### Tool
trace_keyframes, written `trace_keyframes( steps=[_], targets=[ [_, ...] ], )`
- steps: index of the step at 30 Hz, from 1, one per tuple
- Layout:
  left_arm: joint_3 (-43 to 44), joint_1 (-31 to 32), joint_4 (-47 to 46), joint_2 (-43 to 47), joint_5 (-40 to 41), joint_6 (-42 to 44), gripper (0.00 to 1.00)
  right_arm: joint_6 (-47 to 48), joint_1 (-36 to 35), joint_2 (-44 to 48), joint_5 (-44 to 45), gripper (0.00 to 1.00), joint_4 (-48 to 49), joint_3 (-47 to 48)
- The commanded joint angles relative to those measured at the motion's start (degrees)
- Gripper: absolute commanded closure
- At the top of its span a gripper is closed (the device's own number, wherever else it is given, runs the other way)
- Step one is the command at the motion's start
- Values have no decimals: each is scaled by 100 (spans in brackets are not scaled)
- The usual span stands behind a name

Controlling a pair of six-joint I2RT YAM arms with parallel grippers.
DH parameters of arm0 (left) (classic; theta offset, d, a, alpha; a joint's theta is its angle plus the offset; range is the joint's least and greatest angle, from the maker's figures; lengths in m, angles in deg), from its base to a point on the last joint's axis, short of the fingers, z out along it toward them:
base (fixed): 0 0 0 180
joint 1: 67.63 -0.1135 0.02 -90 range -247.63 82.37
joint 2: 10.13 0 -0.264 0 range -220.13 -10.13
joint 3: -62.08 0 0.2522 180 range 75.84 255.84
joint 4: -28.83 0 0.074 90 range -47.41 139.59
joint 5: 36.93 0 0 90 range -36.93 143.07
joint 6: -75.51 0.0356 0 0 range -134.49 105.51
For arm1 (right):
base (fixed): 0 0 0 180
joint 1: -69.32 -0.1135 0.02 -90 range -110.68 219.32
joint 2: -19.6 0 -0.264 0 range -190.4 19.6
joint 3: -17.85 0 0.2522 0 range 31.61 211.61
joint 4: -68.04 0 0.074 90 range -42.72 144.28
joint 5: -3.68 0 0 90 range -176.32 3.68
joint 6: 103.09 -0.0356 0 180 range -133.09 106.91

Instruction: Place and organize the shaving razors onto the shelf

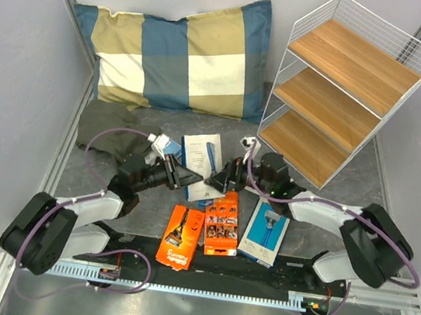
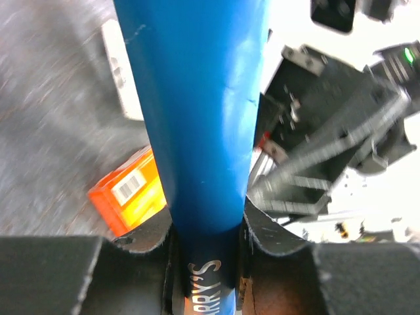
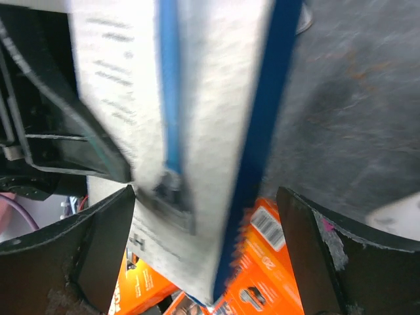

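Observation:
My left gripper (image 1: 186, 177) is shut on the left edge of a blue razor box (image 1: 201, 157) and holds it roughly flat, face up, above the mat; the wrist view shows its blue spine (image 2: 203, 111) clamped between the fingers (image 2: 147, 239). My right gripper (image 1: 220, 179) is open, with its jaws either side of the same box (image 3: 197, 125) and not touching it. Two orange cards (image 1: 183, 237) (image 1: 222, 223) and a second blue box (image 1: 265, 232) lie flat near the front. The shelf (image 1: 338, 89) stands at the back right, its boards bare. No blister packs show.
A blue-and-tan checked pillow (image 1: 178, 55) lies at the back left, with a dark cloth (image 1: 108, 131) in front of it. Grey walls close in both sides. The two arms meet at the middle of the mat.

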Motion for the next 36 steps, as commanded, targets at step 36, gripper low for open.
trace_keyframes(
  steps=[36],
  targets=[
    [2727, 915, 2326, 162, -2422, 2028, 90, 129, 942, 2128, -3075, 37, -583, 463]
  ],
)
